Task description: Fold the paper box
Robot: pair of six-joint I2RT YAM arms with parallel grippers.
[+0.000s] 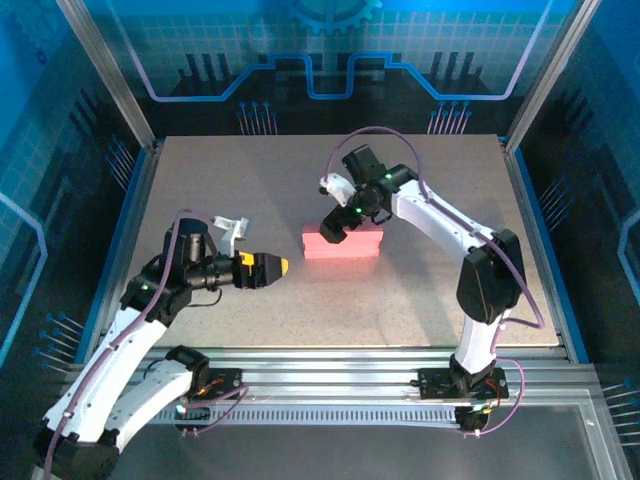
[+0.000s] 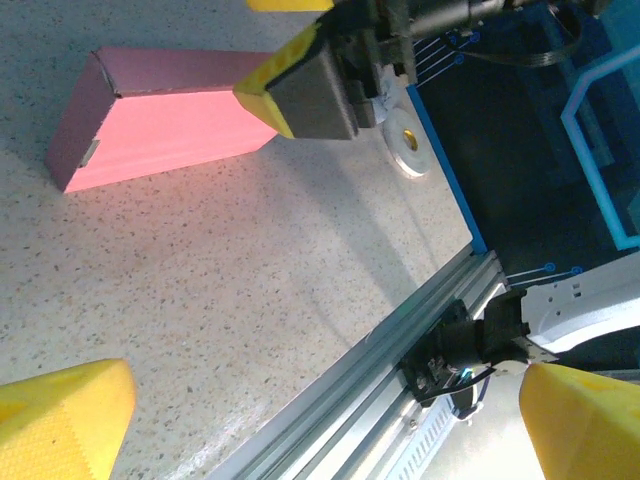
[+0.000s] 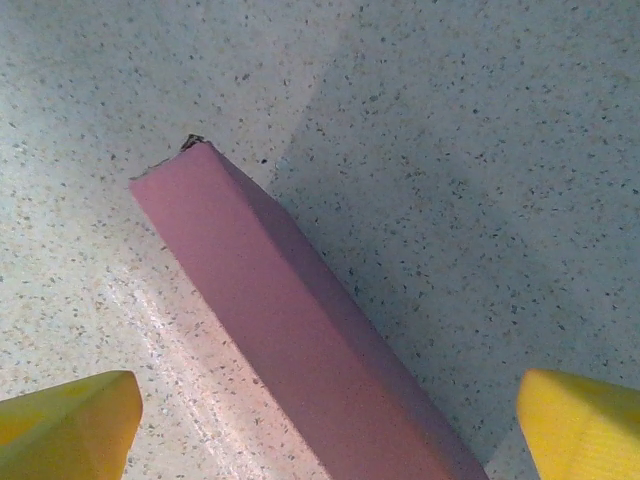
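Pink paper box (image 1: pixel 342 243) lay closed at the table (image 1: pixel 250 180) centre, folding seemingly done, we judged; our right gripper (image 1: pixel 335 228) gaped empty over its 10 o'clock corner, left gripper (image 1: pixel 283 266) likewise at 8 o'clock.

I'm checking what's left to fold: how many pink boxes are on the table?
1. The pink box lies closed near the middle of the table, just under the right tool. No other can be seen beneath the arms.
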